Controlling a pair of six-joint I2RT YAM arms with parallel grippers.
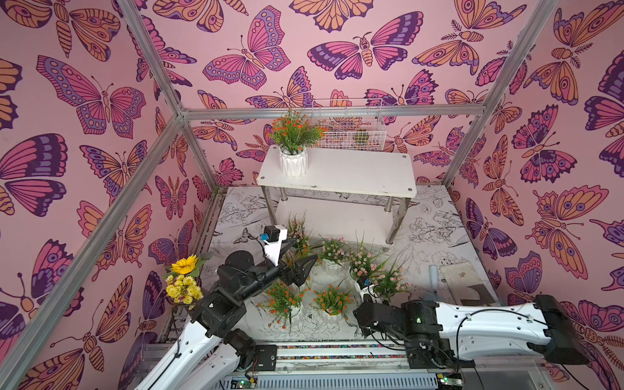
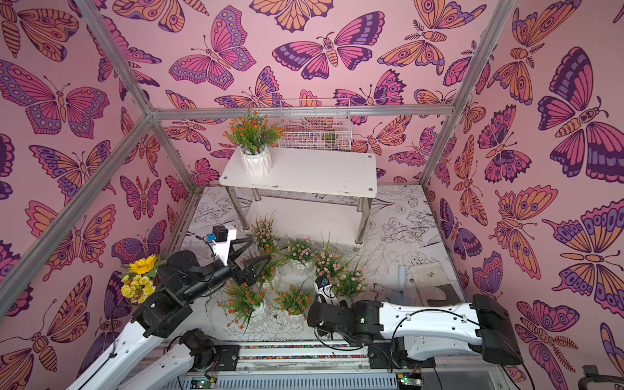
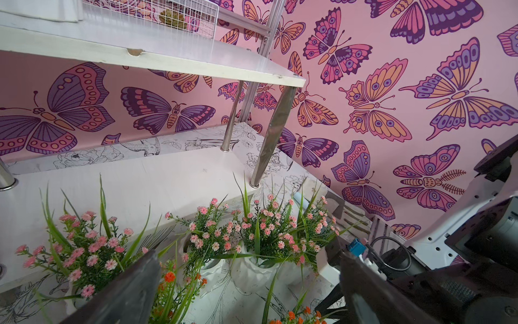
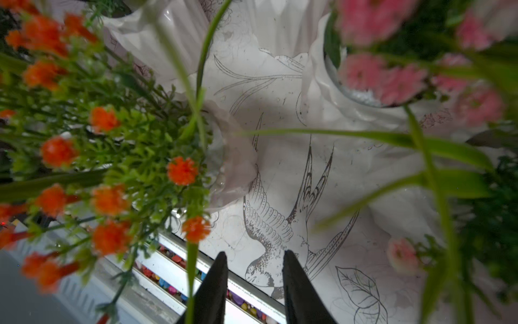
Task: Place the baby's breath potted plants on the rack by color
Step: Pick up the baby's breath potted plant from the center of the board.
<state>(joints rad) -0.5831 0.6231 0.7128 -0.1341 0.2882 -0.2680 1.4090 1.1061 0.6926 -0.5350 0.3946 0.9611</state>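
Note:
The white rack [image 1: 354, 172] [image 2: 314, 172] stands at the back, with one orange-flowered plant [image 1: 293, 135] in a white pot on the left end of its top board. Several pink plants [image 1: 334, 250] [image 3: 269, 224] and three orange ones [image 1: 332, 300] [image 4: 112, 168] stand on the table before it. My left gripper [image 1: 299, 256] [image 3: 248, 258] hangs open and holds nothing, above an orange plant [image 3: 173, 280] near the pink ones. My right gripper [image 4: 255, 258] points down at bare table between an orange plant and a pink one [image 4: 392, 78]. Its jaws are narrowly open and empty.
A sunflower bouquet in a glass vase [image 1: 184, 280] stands at the left, close to my left arm. A white wire basket [image 1: 349, 123] hangs on the back wall above the rack. A flat grey board [image 1: 462, 277] lies at the right. Metal frame posts border the table.

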